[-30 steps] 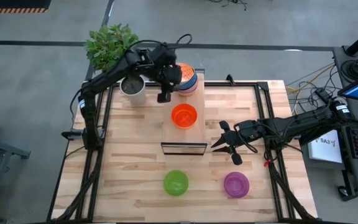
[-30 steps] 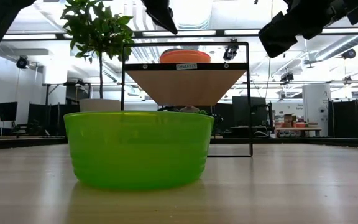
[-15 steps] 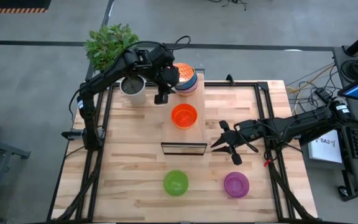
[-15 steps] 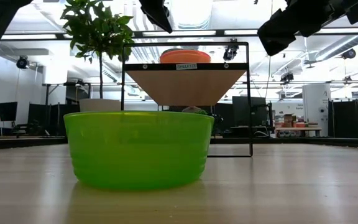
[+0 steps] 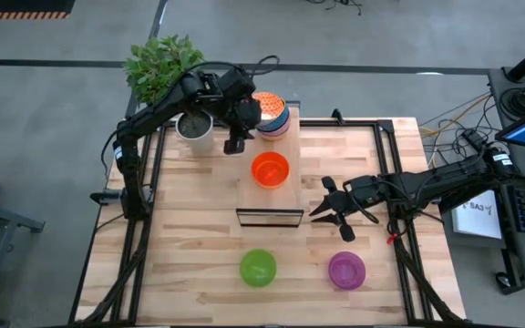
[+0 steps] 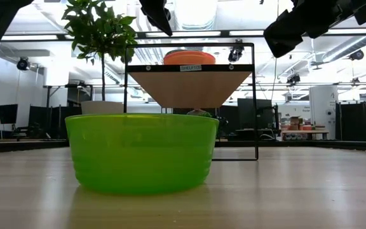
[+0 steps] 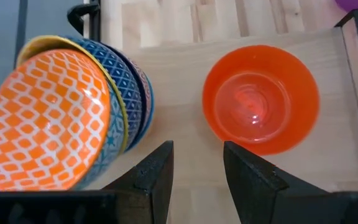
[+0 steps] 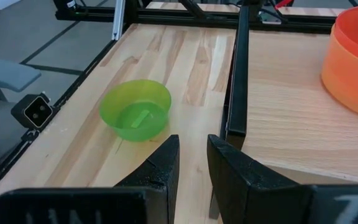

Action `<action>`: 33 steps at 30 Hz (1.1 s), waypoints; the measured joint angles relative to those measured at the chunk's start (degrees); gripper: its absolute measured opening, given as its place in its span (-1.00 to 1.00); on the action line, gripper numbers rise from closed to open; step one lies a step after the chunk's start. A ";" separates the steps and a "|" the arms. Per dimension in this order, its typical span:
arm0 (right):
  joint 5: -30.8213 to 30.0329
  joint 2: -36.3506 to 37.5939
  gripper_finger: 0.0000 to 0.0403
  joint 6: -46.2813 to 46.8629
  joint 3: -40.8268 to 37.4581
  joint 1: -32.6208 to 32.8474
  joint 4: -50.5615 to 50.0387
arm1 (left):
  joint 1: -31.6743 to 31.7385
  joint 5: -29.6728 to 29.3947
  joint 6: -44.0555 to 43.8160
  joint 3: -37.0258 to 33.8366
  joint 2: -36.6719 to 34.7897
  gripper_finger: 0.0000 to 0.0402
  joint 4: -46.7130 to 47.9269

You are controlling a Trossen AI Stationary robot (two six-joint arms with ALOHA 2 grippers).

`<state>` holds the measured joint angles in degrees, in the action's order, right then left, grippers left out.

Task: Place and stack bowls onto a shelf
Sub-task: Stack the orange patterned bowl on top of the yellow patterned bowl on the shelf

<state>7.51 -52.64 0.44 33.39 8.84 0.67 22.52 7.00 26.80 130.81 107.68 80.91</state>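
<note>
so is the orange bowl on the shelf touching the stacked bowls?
Apart. Left wrist view shows bare shelf between orange bowl and stacked bowls.

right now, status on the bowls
Left gripper open, empty, beside bowl stack on shelf. Right gripper open, idle. Green bowl, purple bowl on table.

From above I see my left gripper (image 5: 236, 143) at the shelf's (image 5: 270, 195) far left edge beside the stacked bowls (image 5: 272, 116). An orange bowl (image 5: 270, 169) sits mid-shelf; green bowl (image 5: 258, 267) and purple bowl (image 5: 346, 270) lie near the worktop's front edge.
</note>
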 joint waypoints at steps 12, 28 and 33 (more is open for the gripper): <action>0.25 0.00 -0.64 0.20 0.00 0.02 -0.40 | -0.63 1.06 -1.98 -0.14 -2.03 -0.51 1.14; 0.48 0.00 -0.64 1.22 0.00 0.02 -0.42 | 1.57 -20.84 -2.20 -1.23 -1.04 -0.63 -3.02; 0.48 0.00 -0.64 2.04 0.00 0.04 -0.42 | 3.92 -22.65 -1.39 -1.23 0.31 -0.63 -6.10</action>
<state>7.99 -52.64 2.47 33.39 8.88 0.25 26.45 -15.65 25.41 129.58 107.99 74.81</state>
